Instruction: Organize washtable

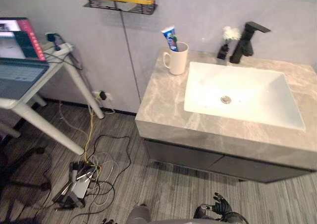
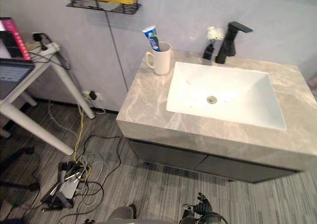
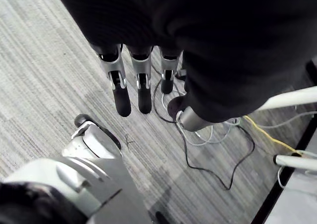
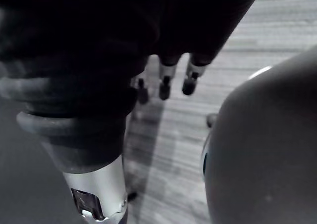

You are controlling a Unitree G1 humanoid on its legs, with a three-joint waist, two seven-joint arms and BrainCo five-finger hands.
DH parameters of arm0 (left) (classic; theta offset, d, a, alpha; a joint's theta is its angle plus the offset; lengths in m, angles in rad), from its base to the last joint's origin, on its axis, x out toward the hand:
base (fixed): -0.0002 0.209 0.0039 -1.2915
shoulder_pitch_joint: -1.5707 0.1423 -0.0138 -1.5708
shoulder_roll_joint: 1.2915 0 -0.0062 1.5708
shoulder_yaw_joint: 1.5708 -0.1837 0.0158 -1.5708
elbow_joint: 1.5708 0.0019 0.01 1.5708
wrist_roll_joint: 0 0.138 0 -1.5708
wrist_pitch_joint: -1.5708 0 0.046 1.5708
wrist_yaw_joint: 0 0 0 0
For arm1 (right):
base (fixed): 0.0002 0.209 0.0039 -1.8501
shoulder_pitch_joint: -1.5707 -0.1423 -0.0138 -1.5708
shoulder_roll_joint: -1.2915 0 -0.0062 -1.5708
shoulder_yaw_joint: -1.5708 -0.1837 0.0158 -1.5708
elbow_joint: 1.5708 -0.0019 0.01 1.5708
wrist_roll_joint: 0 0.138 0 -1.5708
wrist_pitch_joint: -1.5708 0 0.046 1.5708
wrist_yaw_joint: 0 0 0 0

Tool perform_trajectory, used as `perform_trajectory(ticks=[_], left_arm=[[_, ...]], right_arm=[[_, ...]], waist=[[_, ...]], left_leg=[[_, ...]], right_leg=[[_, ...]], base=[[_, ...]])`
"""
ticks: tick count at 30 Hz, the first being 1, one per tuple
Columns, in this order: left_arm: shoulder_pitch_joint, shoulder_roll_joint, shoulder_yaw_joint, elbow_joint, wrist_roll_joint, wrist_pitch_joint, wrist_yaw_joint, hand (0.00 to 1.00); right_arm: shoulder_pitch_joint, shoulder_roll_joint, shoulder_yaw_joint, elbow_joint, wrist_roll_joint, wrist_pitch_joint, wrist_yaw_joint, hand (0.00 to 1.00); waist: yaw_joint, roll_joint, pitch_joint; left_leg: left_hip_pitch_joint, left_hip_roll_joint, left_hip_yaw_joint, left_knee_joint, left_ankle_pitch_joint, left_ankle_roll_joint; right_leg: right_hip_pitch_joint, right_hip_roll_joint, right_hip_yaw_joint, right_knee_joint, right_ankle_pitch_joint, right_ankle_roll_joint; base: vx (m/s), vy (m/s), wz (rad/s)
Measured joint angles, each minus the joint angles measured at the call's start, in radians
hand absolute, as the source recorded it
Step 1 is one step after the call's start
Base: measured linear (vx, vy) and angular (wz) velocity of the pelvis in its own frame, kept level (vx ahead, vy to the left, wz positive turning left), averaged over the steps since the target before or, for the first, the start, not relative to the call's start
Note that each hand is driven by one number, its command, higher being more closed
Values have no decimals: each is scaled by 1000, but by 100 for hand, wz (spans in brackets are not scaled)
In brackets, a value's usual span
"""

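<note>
- Washtable (image 1: 163, 105), left eye view: its grey stone top stands ahead of the robot and to its right, with the long axis running left to right along the wall. A white mug (image 1: 177, 60) holding an upright toothpaste tube (image 1: 170, 37) sits at the back left corner, just beside the white basin (image 1: 247, 87). A small dark bottle (image 1: 224, 50) stands just beside the black faucet (image 1: 245, 43) behind the basin. The right hand (image 1: 224, 210) hangs low in front of the cabinet, well apart from everything on the top, and holds nothing.
- Right eye view: bare stone lies left of the basin and along the front edge, so there is open room to come in from the front, while the wall closes off the back. A wall shelf (image 2: 101, 0) hangs above and left of the mug. A white desk (image 2: 34, 128) with loose cables (image 2: 79, 174) beneath it crowds the left side.
- Left wrist view: the left hand (image 3: 143, 85) hangs over the striped floor near those cables, fingers straight and slightly apart, empty.
- Right wrist view: the right hand's fingers (image 4: 165, 83) point down at the floor, relaxed and empty. By my reading, the right arm is nearer the mug and bottle, and it must rise and reach forward over the front edge.
</note>
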Motion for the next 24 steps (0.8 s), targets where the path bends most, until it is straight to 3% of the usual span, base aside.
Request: perform_trajectory(ticks=[1, 2, 3, 5, 7, 9, 12, 14, 16, 20, 24], left_arm=[[1, 2, 0, 0, 1, 0, 0, 0], [6, 0, -4, 1, 15, 0, 0, 0], [13, -1, -8, 0, 23, -3, 1, 0], [20, 2, -9, 0, 39, -3, 2, 0], [22, 4, -16, -1, 55, -4, 0, 0], [18, 12, -17, -1, 57, -4, -3, 0], [19, 20, -78, -11, 60, -5, -2, 0], [19, 30, -129, -19, 61, -8, 1, 0], [18, 48, -177, -21, 61, -15, 0, 0], [4, 51, -215, -32, 61, -19, 18, 0], [4, 59, -194, -35, 62, -19, 20, 0]], right_arm=[[-6, -1, 10, 1, 0, 1, 0, 0], [-13, -4, 33, 7, 0, 9, 1, 0], [-32, -18, 50, 6, 0, 11, 6, 0], [-26, -15, 52, 8, 0, 9, 6, 0], [-15, -11, 64, 36, 0, 3, 6, 0], [-14, -9, 71, 46, -1, -3, 7, 0], [-11, -18, 80, 56, -1, -2, 6, 0], [-17, -22, 91, 70, -2, -1, 6, 0], [-23, -26, 118, 75, -8, -1, 6, 0], [-45, -36, 131, 76, -33, -2, 5, 0], [-39, -39, 127, 68, -34, -3, 2, 0]], waist=[[-1, -3, 4], [-2, 3, 9], [-2, 8, 13], [-5, 7, 14], [-7, -5, 7], [-3, -28, -15], [1, -17, -28], [6, -12, -32], [15, -8, -34], [28, 6, -2], [22, -22, 12]], left_leg=[[-5, 0, 18, 16, -15, 10], [-11, 13, 66, 6, -12, 44], [8, 26, 107, -14, 0, 57], [37, 27, 116, -31, 5, 57], [67, 9, 128, -61, 18, 57], [58, -37, 127, -97, 47, 52], [50, -86, 85, -215, 136, 56], [29, -97, 70, -266, 183, 56], [28, -117, 42, -334, 257, 53], [26, -128, -30, -368, 308, 21], [14, -129, -101, -320, 298, 15]], right_leg=[[-8, -1, 13, -1, 0, -12], [-15, -15, 0, 10, -17, -49], [-71, -50, -62, 218, -86, -99], [-60, -61, -78, 364, -121, -101], [16, -61, -115, 471, -182, -75], [30, -53, -110, 371, -213, -39], [100, -26, -106, 116, -210, -33], [118, -11, -113, -2, -161, -4], [134, -9, -129, -87, -111, -5], [123, -11, -153, -86, -95, -12], [86, -60, -130, -3, -123, -31]], base=[[-219, 224, -88], [-148, 157, -87], [-120, 140, -77], [-34, 94, -30], [15, 7, -5], [66, -28, -10], [58, -46, 10], [-26, -46, 16], [-48, -33, 23], [-103, -23, 21], [-138, 15, -10]])
